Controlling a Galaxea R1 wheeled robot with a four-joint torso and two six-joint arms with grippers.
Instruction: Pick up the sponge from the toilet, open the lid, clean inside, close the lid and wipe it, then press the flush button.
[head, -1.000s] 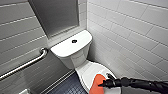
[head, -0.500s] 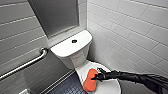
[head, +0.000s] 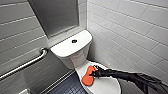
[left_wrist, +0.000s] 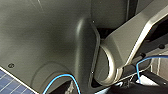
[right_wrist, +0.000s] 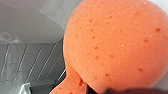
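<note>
The right gripper (head: 94, 73), apparently clamped on the bright orange peanut-shaped sponge (head: 87, 77), holds it against the white oval plastic lid (head: 106, 85), likely the wiping step; sweeping on calls for steady contact.

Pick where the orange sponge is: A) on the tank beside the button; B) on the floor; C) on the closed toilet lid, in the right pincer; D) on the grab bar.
C: the sponge presses on the closed lid, gripped by the right pincer, away from the flush button.
</note>
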